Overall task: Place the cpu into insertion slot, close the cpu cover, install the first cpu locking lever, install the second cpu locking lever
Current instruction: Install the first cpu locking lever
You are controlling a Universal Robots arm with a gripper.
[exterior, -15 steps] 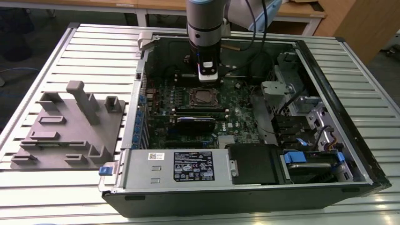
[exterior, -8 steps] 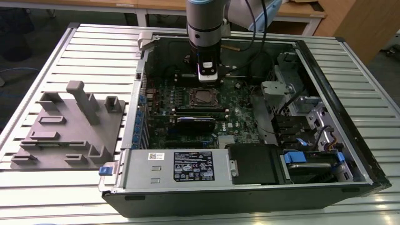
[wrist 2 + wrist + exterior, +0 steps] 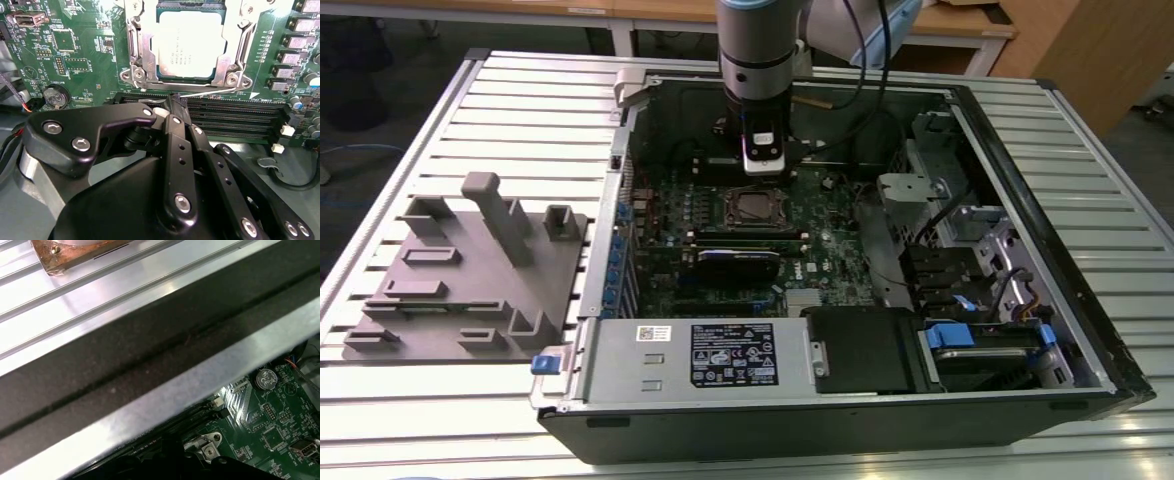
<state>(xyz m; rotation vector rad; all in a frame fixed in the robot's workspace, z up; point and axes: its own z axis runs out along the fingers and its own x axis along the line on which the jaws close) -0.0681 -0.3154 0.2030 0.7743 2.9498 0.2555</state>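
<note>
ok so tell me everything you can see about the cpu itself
The cpu is a flat square chip with a matte silvery-grey metal top carrying faint print. It lies level in the insertion slot on the green motherboard. The metal cpu cover frames it, so only its top shows through the window. The gripper sits beside the socket, not touching the chip.

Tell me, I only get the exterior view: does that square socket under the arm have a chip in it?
Observer: Yes. In the second wrist view the cpu lies flat in it, the cpu cover framing it.
Operator: And the claw's tip?
Observer: The gripper points at a thin wire lever beside the cpu cover; contact is unclear.
Operator: Anything else hidden from me?
Observer: A round coin battery sits on the board in both wrist views.
</note>
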